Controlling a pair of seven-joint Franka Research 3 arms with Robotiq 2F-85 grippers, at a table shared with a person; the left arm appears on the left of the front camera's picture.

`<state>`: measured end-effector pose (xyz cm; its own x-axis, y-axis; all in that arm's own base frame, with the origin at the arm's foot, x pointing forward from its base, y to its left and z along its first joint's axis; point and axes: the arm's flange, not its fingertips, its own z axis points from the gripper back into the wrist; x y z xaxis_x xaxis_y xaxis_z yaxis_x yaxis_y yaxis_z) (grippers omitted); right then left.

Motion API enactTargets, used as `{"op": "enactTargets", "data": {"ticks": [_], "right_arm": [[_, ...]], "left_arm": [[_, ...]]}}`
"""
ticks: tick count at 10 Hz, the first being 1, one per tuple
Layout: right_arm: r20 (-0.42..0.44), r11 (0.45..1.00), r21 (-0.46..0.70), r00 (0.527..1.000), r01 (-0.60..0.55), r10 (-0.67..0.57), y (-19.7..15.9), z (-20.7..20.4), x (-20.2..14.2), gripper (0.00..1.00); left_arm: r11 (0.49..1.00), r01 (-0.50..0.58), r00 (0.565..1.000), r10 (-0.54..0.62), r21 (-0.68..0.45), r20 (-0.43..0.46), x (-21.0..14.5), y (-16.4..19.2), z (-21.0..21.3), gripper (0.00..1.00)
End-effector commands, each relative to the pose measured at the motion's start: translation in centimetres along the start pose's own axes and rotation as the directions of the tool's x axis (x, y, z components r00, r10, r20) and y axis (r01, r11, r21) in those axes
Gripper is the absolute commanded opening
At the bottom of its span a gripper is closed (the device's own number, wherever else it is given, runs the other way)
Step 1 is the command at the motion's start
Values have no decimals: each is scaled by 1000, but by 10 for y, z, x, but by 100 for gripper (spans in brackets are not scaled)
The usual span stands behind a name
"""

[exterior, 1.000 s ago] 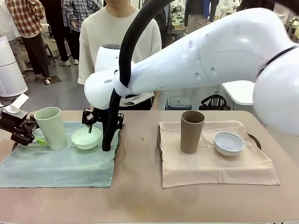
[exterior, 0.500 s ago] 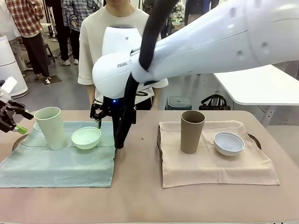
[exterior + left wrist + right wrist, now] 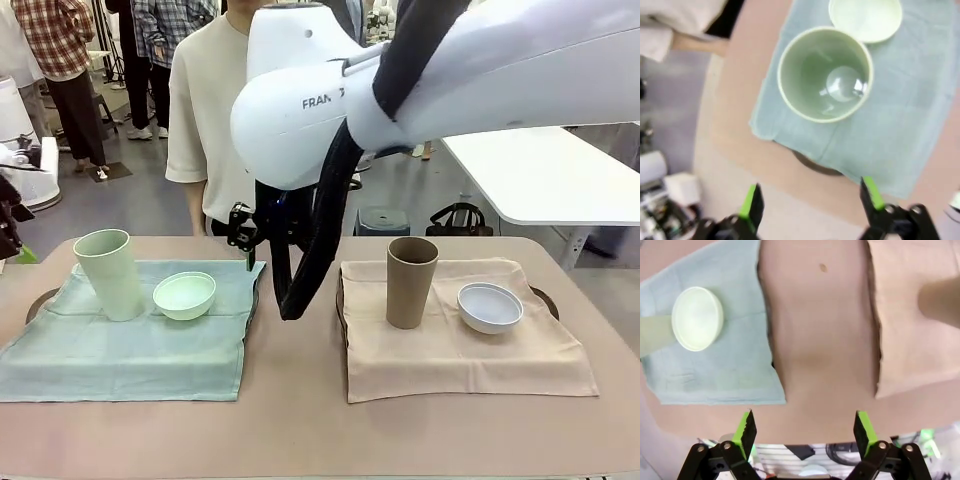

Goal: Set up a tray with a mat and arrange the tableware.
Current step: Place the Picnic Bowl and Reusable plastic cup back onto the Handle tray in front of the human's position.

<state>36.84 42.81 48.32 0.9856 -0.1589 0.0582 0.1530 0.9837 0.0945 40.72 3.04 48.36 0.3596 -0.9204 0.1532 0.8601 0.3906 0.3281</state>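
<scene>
The pale green cup (image 3: 103, 272) stands upright on a green mat (image 3: 130, 345), with the mint bowl (image 3: 185, 295) just to its right. On a beige mat (image 3: 460, 345) stand the tan-brown cup (image 3: 411, 282) and the bluish-white bowl (image 3: 490, 306). My right gripper (image 3: 246, 238) hangs above the green mat's back right corner, open and empty (image 3: 804, 429). My left gripper (image 3: 8, 222) is off the table's left edge; it looks down on the green cup (image 3: 825, 75) and is open and empty (image 3: 811, 197).
A dark tray rim (image 3: 40, 300) peeks from under the green mat, and another tray rim (image 3: 546, 298) from under the beige mat. A person (image 3: 215, 100) stands at the far side. Bare tabletop (image 3: 295, 340) lies between the mats.
My right gripper has lifted off the mint bowl and moved right and up. My left gripper has drawn back from the green cup, leftward and upward.
</scene>
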Motion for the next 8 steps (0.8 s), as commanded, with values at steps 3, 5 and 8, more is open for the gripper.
{"op": "enactTargets", "data": {"ticks": [3, 5, 8], "right_arm": [[-32, 993, -84, 996, 82, -85, -33, 41, -32, 100], [-33, 995, -99, 999, -6, 3, -51, 57, -39, 100], [-54, 992, -90, 995, -84, 79, -69, 59, -24, 100]], "left_arm": [[958, -135, 988, 112, -251, -103, 76, -22, 49, 100], [891, -279, 957, 287, -358, -33, 108, -18, 58, 100], [814, -478, 867, 496, -330, -32, 130, -12, 59, 100]]}}
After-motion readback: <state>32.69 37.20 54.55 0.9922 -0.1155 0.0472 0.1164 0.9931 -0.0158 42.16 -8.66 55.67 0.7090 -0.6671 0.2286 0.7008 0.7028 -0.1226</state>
